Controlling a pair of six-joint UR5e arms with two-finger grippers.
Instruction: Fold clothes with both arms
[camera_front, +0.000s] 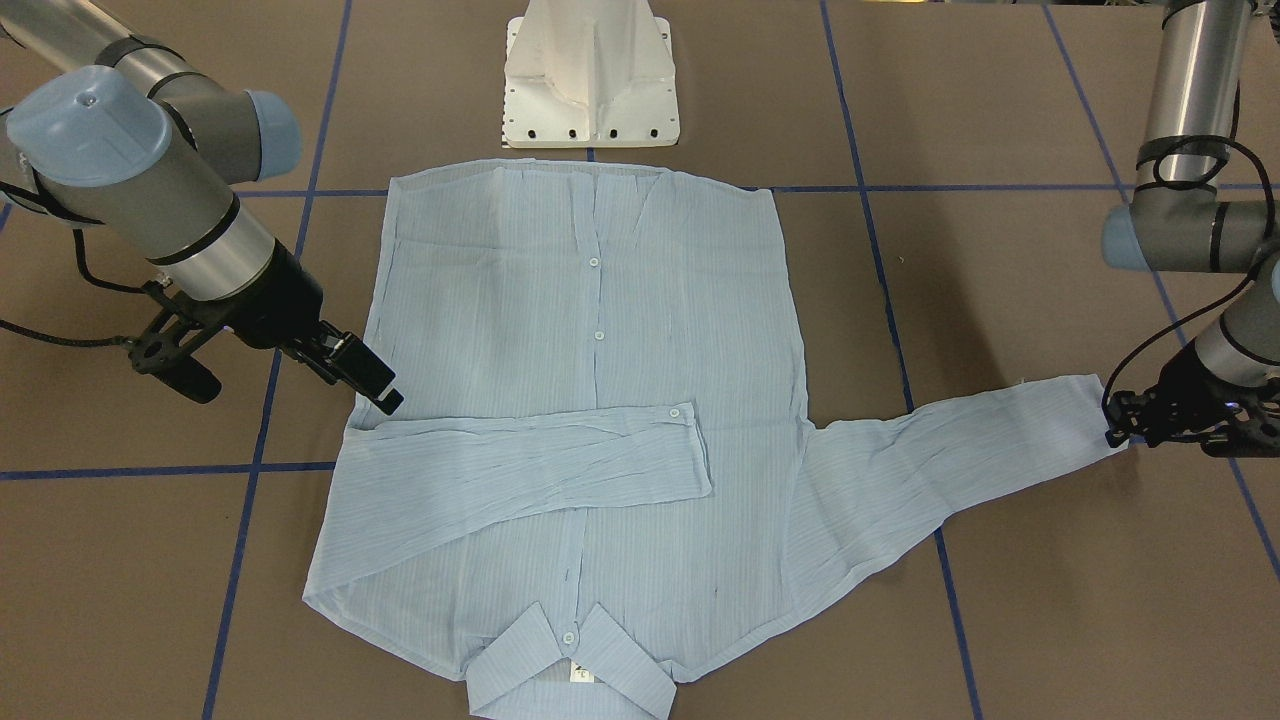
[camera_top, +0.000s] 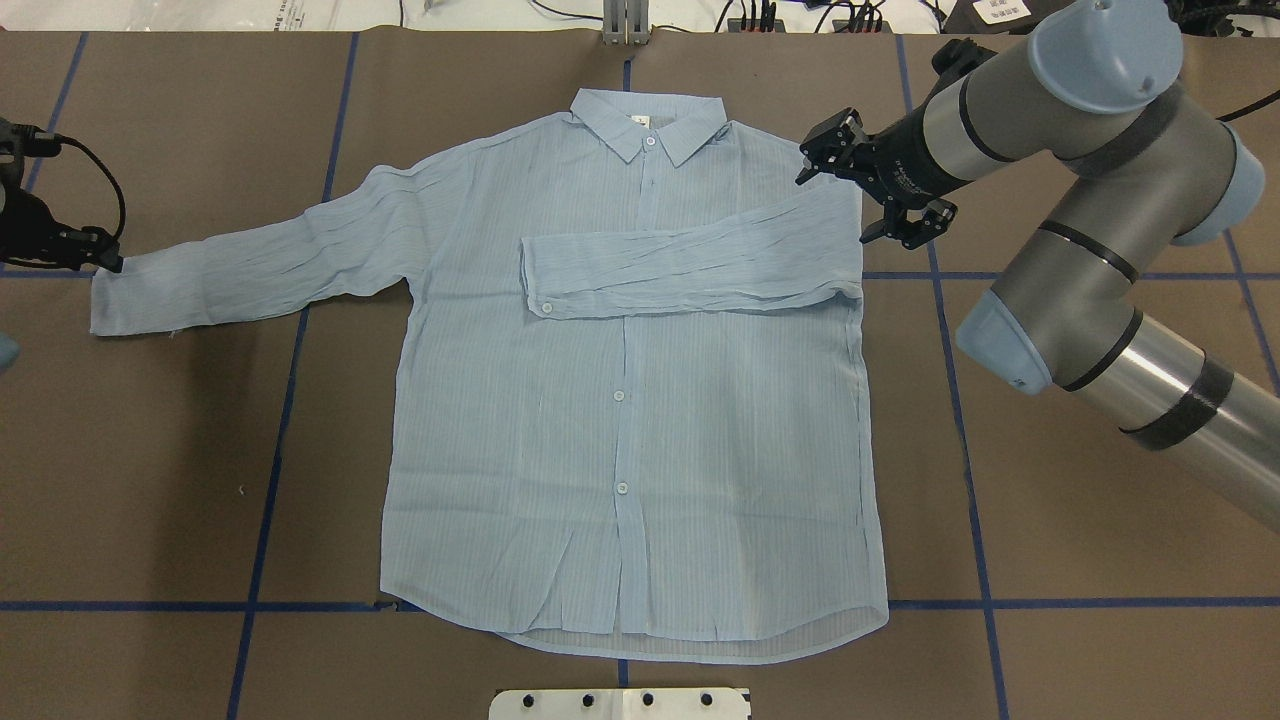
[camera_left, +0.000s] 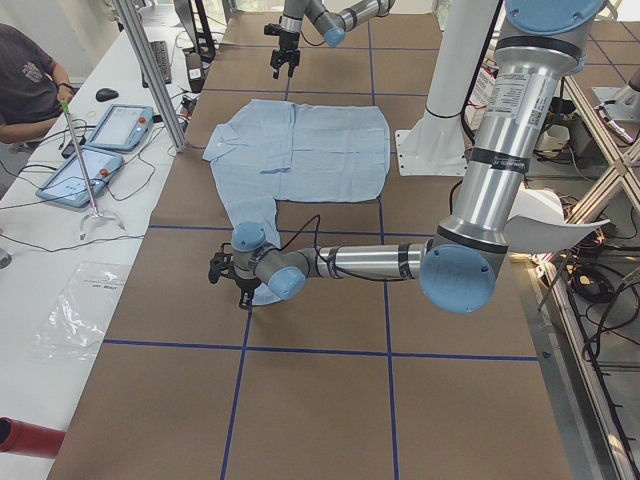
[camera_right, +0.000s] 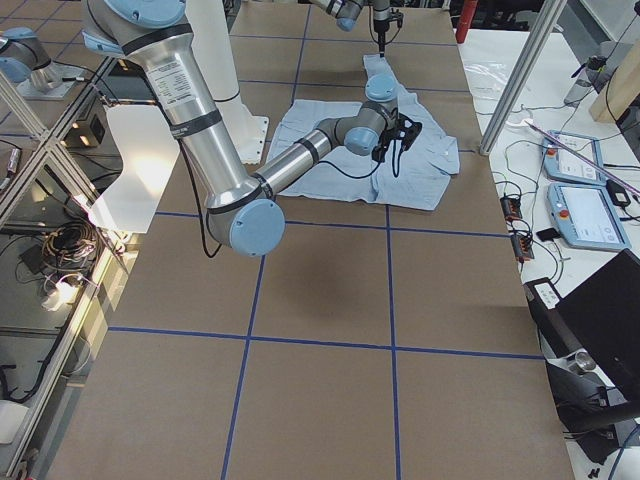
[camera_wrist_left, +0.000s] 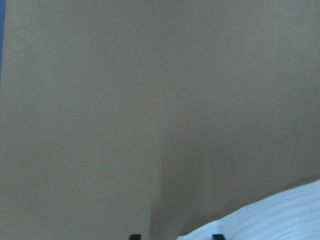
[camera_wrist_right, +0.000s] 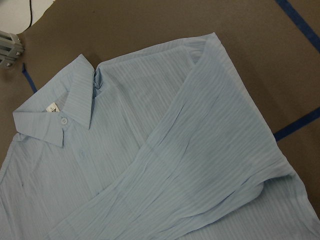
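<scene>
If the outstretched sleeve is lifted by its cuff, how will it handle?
Probably floppy: the outstretched sleeve lies flat and creased, so it should sag below the cuff. Likely light, as the shirt looks thin. The folded sleeve across the chest might shift if tugged.

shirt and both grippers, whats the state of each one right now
shirt: spread flat, front up, buttoned
right-side sleeve: folded across the chest
left-side sleeve: stretched out sideways, not folded
collar: lying flat, buttoned
left gripper: half open, closing, at the cuff of the left-side sleeve
right gripper: open, holding nothing, at the shoulder end of the right-side sleeve
</scene>
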